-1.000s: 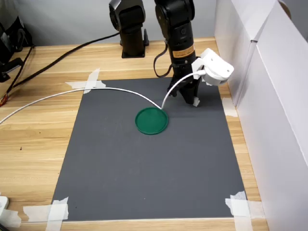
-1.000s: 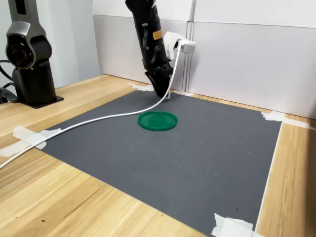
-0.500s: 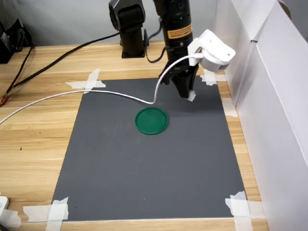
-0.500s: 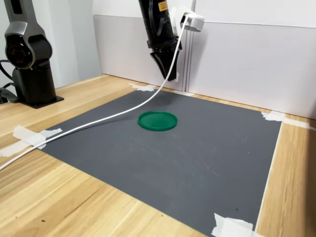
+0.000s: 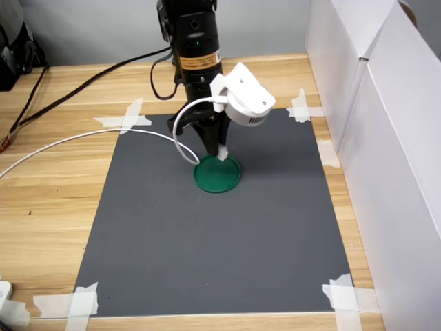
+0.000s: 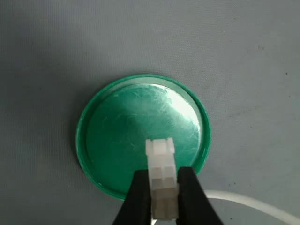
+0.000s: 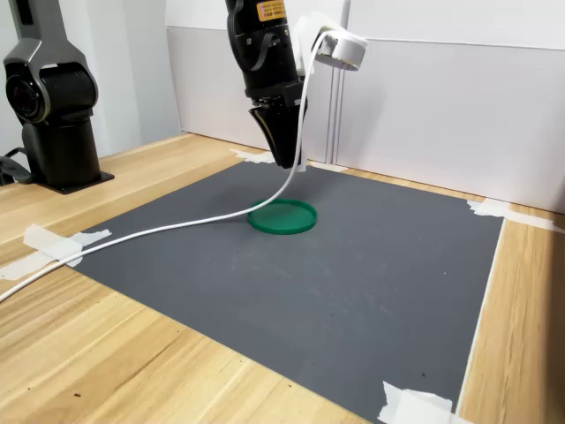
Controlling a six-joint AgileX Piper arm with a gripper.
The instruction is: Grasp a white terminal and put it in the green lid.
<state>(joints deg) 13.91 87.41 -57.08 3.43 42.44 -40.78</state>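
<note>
In the wrist view the gripper (image 6: 164,206) had its two black fingers (image 6: 138,199) closed narrowly on the white terminal (image 6: 160,176), one finger pressing each side of it. The terminal was an oblong white block with moulded segments, and its free end stuck out past the fingertips. Directly beyond that free end lay the green lid (image 6: 140,126), a flat round disc with a raised rim, open face up, its shiny floor bare. The terminal's tip appeared over the part of the lid's floor nearest the gripper, and the fingers crossed the lid's near rim.

In the first exterior view the gripper (image 5: 219,153) pointed down just above the green lid (image 5: 217,174), with the white terminal (image 5: 222,156) a small pale piece at its tip, over the lid's far edge. In the second exterior view the gripper (image 7: 287,161) hung clear above the green lid (image 7: 282,215), not touching it.

A white cable (image 5: 89,138) looped from the white wrist camera (image 5: 244,103) past the gripper and trailed away over the dark grey mat (image 5: 207,241). Beyond the mat's edges the wooden table (image 5: 48,186) showed, with white tape strips (image 5: 127,118) at the mat's corners.
</note>
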